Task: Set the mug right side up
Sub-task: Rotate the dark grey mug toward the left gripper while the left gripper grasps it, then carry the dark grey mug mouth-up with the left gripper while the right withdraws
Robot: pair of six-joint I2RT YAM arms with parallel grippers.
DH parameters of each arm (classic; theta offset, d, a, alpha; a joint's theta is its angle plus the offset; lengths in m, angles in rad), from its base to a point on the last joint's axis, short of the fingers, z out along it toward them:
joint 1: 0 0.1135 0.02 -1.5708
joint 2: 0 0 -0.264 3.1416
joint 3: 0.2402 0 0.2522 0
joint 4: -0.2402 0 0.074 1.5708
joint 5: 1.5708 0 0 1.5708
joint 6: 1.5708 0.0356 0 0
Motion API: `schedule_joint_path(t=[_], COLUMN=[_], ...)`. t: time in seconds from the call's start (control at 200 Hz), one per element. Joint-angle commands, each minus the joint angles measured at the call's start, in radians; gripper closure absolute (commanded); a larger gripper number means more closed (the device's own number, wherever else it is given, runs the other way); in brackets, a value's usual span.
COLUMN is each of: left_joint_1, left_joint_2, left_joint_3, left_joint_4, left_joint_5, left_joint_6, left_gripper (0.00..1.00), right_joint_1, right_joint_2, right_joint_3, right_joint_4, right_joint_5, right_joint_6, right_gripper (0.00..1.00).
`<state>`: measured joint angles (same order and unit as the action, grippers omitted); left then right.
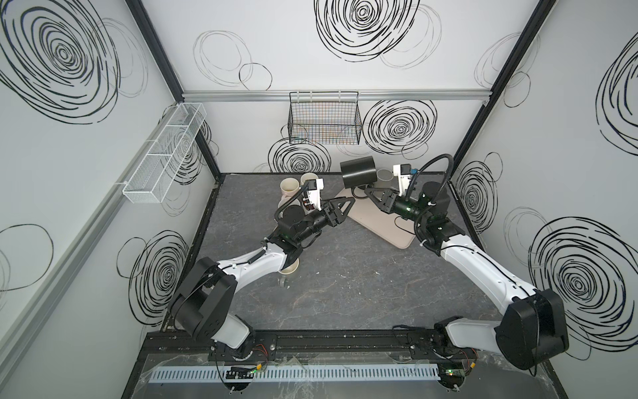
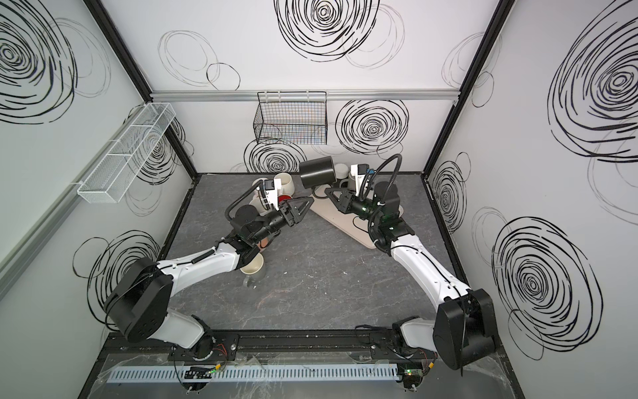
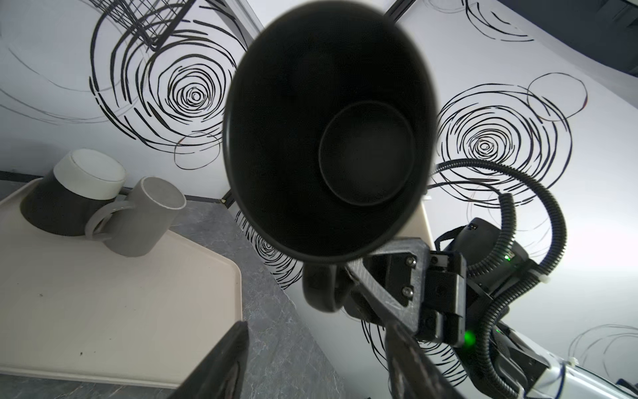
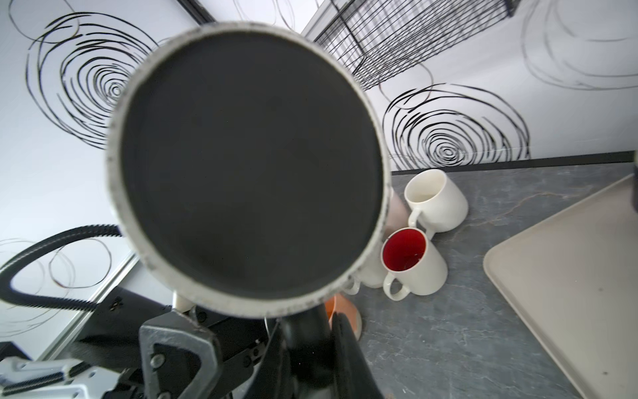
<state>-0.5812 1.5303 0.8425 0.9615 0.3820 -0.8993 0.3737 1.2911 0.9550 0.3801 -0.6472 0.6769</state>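
R gripper [image 1: 362,191] clamps handle of black mug [image 1: 358,171], sideways in mid-air, far side; L gripper [image 1: 350,202] open, empty, just left.

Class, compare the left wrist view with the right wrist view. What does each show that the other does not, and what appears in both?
Only the left wrist view: the black mug seen into its open mouth, plus a grey mug and a dark, white-based mug upside down on the tray.
Only the right wrist view: the black mug's flat underside, plus a cream mug and a red-lined mug on the table.
Both: the black mug, its handle gripped by the right pincer, the tray and the wire basket.
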Motion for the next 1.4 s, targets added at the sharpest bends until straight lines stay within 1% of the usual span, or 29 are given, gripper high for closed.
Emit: schedule_joint_path(t=[0.0, 0.17, 0.285, 0.455, 0.51, 0.545, 0.62, 0.761, 0.806, 0.871, 0.946, 1.031, 1.176, 1.281, 1.391], left_joint_1=[0.012, 0.011, 0.012, 0.014, 0.012, 0.012, 0.011, 0.012, 0.013, 0.018, 0.024, 0.027, 0.021, 0.016, -0.011], left_joint_2=[0.033, 0.05, 0.048, 0.05, 0.05, 0.051, 0.05, 0.035, 0.029, 0.016, -0.004, -0.033, -0.055, -0.052, -0.025], left_joint_3=[0.017, 0.02, 0.018, 0.016, 0.017, 0.021, 0.03, 0.009, -0.004, -0.021, -0.02, 0.002, 0.106, 0.164, 0.25], left_joint_4=[0.177, 0.197, 0.206, 0.24, 0.263, 0.274, 0.256, 0.22, 0.21, 0.173, 0.04, -0.167, -0.631, -0.844, -1.07], left_joint_5=[0.035, 0.035, 0.034, 0.038, 0.046, 0.058, 0.071, 0.052, 0.036, 0.006, -0.033, -0.079, -0.192, -0.292, -0.438], left_joint_6=[-0.099, -0.124, -0.128, -0.141, -0.145, -0.146, -0.143, -0.133, -0.131, -0.121, -0.085, 0.009, 0.194, 0.286, 0.391], left_gripper=[0.37, 0.44, 0.52, 0.75, 0.86, 0.91, 1.0, 1.0, 1.0, 1.0, 1.0, 1.0, 1.0, 1.0, 1.0], right_joint_1=[0.027, 0.062, 0.073, 0.088, 0.089, 0.089, 0.09, 0.091, 0.09, 0.091, 0.091, 0.09, 0.089, 0.085, 0.078], right_joint_2=[-0.015, -0.009, -0.008, -0.003, -0.003, -0.003, -0.01, -0.027, -0.032, -0.04, -0.05, -0.061, -0.083, -0.091, -0.093], right_joint_3=[0.011, 0.015, 0.013, 0.011, 0.011, 0.015, 0.018, 0.005, 0.006, 0.005, 0.007, 0.005, -0.002, -0.008, -0.008], right_joint_4=[0.18, 0.176, 0.173, 0.167, 0.142, 0.11, 0.037, -0.01, -0.028, -0.056, -0.09, -0.122, -0.161, -0.175, -0.189], right_joint_5=[-0.068, -0.081, -0.082, -0.083, -0.067, -0.045, 0.007, 0.057, 0.069, 0.084, 0.106, 0.121, 0.153, 0.171, 0.176], right_joint_6=[0.064, 0.068, 0.067, 0.066, 0.057, 0.038, -0.004, -0.045, -0.053, -0.07, -0.09, -0.116, -0.152, -0.17, -0.181], right_gripper=[1.0, 1.0, 1.0, 1.0, 1.0, 1.0, 0.93, 0.77, 0.7, 0.64, 0.57, 0.53, 0.51, 0.5, 0.49])
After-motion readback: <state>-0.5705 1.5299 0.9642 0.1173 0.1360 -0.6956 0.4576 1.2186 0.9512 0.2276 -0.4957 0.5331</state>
